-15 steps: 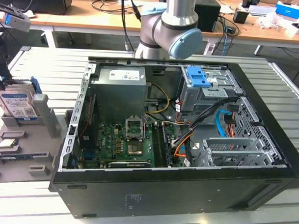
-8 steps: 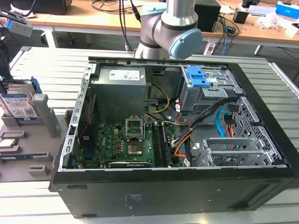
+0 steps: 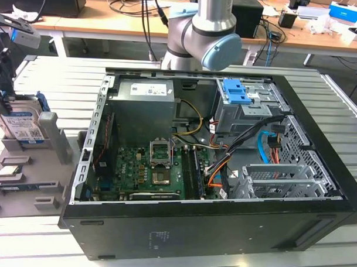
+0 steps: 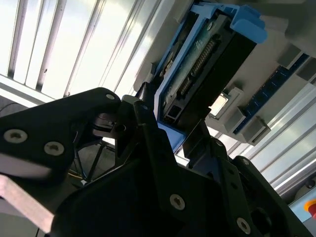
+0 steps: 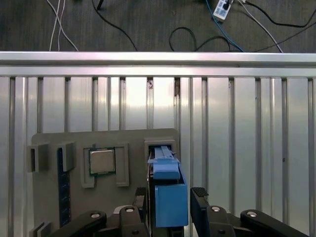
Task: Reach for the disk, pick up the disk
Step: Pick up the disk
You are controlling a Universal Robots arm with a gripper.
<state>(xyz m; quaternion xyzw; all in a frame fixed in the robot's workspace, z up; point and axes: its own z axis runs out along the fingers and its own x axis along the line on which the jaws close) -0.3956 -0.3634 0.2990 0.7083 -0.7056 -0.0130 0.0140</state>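
- At the exterior view's far left, the gripper is seen hanging directly over the disk.
- The disk is stood on edge in a slot of a grey holder, with its white-and-blue label turned toward the camera.
- In the first wrist view, the disk is found between the two black fingers. Its blue bracket is seen end-on and its far end is seated in the holder's slot.
- The jaws are held apart, one on each side of the disk. A thin dark gap is left between the blue bracket and the finger on one side, so no grip is shown.
- In the second wrist view, the disk's connector edge is framed by the blue bracket, and the fingers are placed to either side of its nearer end.
- A square silver chip is set in a recess of the same holder, just beside the disk's slot and apart from the jaws.
- The holder is laid on a slatted metal table.
- Toward the exterior view's right, an open computer case is laid on its side, well apart from the disk.
- At the far side of the case, the arm is seen.
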